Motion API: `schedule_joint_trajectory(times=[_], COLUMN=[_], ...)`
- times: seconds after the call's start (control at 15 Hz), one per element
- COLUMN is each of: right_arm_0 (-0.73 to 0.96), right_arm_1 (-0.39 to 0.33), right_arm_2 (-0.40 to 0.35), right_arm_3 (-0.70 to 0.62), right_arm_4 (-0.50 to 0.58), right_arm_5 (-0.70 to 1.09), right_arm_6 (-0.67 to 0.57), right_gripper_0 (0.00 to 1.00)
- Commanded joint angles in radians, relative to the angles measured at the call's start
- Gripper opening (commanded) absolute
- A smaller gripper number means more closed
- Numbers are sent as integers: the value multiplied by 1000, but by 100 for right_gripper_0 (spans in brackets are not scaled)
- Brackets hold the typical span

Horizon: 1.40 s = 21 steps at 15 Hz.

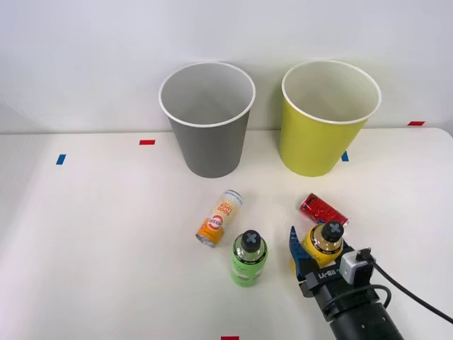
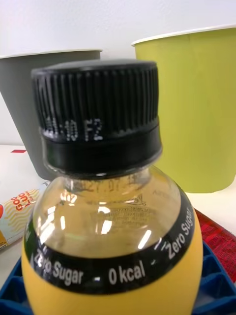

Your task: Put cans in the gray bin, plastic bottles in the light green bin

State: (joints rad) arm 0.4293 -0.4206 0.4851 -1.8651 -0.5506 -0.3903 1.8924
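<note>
The yellow plastic bottle [image 1: 324,246] [image 2: 113,256] with a black cap stands upright at the front right of the table. My right gripper [image 1: 320,239] [image 2: 118,300] is open around it, with one blue finger [image 1: 294,244] on each side of its body. The green plastic bottle [image 1: 249,258] stands just to its left. An orange-and-white can [image 1: 220,217] [image 2: 14,216] lies on its side behind the green bottle. The red can [image 1: 323,209] [image 2: 219,241] lies right behind the yellow bottle. At the back stand the gray bin [image 1: 209,142] [image 2: 29,98] and, to its right, the light green bin [image 1: 318,138] [image 2: 196,113].
The white table [image 1: 106,234] meets a white wall behind the bins. Small blue and red tape marks [image 1: 146,142] sit on its surface. A black cable [image 1: 414,290] runs from my wrist toward the right.
</note>
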Motion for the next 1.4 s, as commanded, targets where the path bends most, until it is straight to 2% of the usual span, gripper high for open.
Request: schedule_joint_trajectory(times=[0.07,0.4,0.8,1.13,1.33,1.4], right_arm_0=[2,-4,-57,-241,-345,-377], right_arm_1=[10,42,128,240,275,287], right_arm_2=[-3,-31,-157,-264,-336,-361], right_arm_3=[0,-63,-315,-327,-327,-327], right_arm_4=[3,6,14,-11,-37,-78], right_arm_5=[-4,-22,294,410,507,533], right_arm_6=[8,10,-13,-41,-58,-58], right_gripper_0=[0,0,0,0,0,0])
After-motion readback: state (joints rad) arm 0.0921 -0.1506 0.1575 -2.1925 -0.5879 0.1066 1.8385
